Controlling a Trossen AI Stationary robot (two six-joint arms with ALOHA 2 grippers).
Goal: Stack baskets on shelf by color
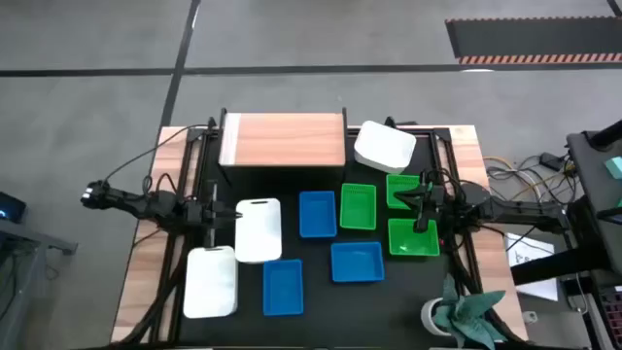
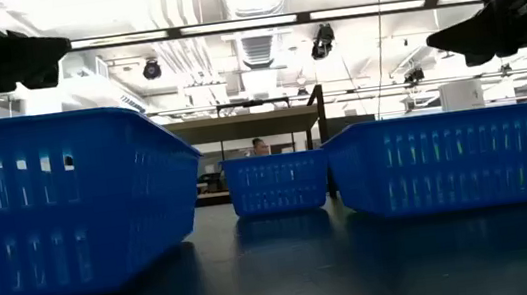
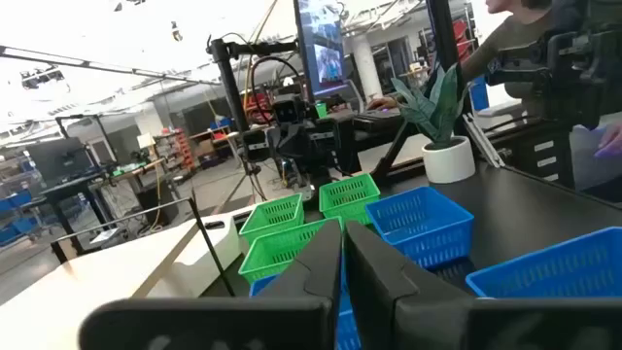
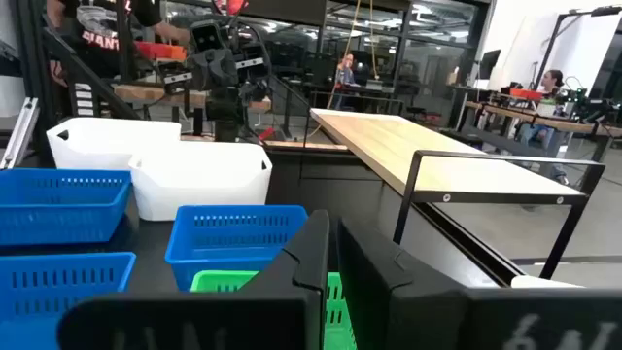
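Grippers first: left gripper [image 1: 216,213] closed on nothing, hanging just left of the white basket [image 1: 259,229] at mid-table; in its wrist view the fingers [image 3: 326,267] meet with no gap. Right gripper [image 1: 422,202] likewise closed and empty, poised between two green baskets — the far one [image 1: 400,189] and the near one [image 1: 411,238].

Outward from there: a third green basket [image 1: 358,206] lies left of the right gripper, touching a blue basket [image 1: 317,214]. Two more blue baskets sit nearer, one centre [image 1: 356,261], one further left [image 1: 283,287]. A second white basket [image 1: 211,281] lies at the near left. A third white one [image 1: 385,148] rests tilted at the far right, just beside the shelf [image 1: 283,139]. Shelf top bare — no stacking done yet, by my judgement.

Risks:
- The baskets are crowded; a descent with closed jaws would shove a rim rather than take it.
- Green and blue touch, so lifting one may drag its neighbour.
- The perforated walls look thin and may flex or slip in a pinch.
- The tilted white basket beside the shelf could be knocked during a placement.

A potted plant [image 1: 465,313] stands at the near right corner.
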